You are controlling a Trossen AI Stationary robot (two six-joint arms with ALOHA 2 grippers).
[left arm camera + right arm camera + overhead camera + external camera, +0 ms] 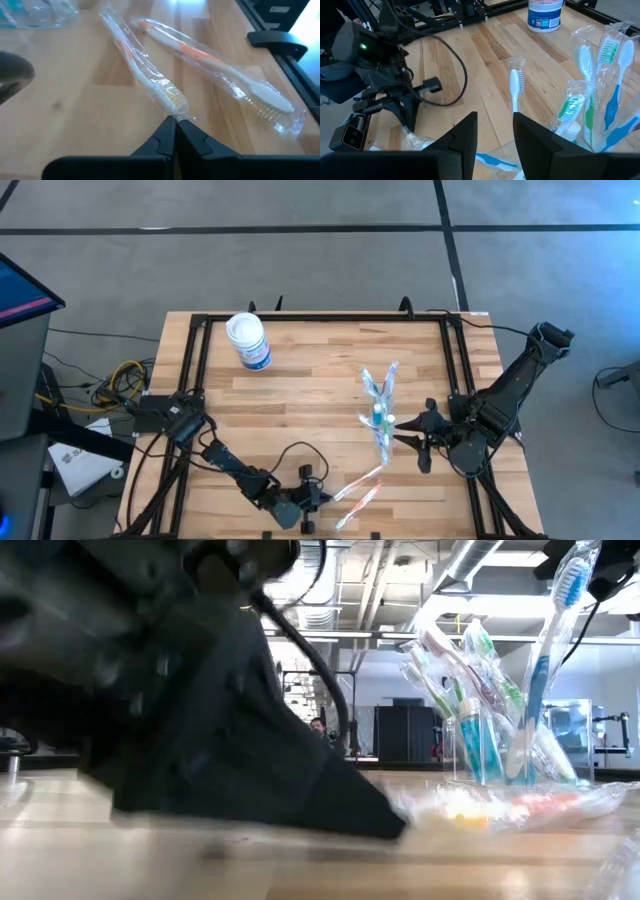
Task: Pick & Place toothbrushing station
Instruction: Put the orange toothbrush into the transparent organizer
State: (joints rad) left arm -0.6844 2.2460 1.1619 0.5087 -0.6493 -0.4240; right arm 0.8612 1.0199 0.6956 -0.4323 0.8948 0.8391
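- Your left gripper [175, 125] has its two fingers pressed together, and between the tips they pinch the end of the clear wrapper of a wrapped orange toothbrush [142, 75] that lies flat on the table [300, 380].
- This gripper is low at the front edge of the table; from above you see the left arm stretched along the front from the left side, with the gripper [318, 498] pointing to the right.
- The pinched toothbrush has its bristle end at the fingertips, and its long axis runs away from the gripper over the wood.
- A second wrapped orange toothbrush [220, 75] lies just beside the first one. It does not touch the fingers, and the two handles come closer at the far end.
- Your right gripper [495, 135] has a narrow gap between its fingers. A wrapped blue toothbrush [516, 90] stands up with the bristle head beyond the gap; I cannot tell if the fingers really clamp it.
- The right arm comes in from the right side of the table, with the gripper [405, 430] beside the clear cup [380, 418].
- The cup stands right of the table's middle and holds several wrapped blue and green toothbrushes [470, 670], heads up and fanned out.
- A white canister [247, 340] stands near the back left, well apart from both grippers.
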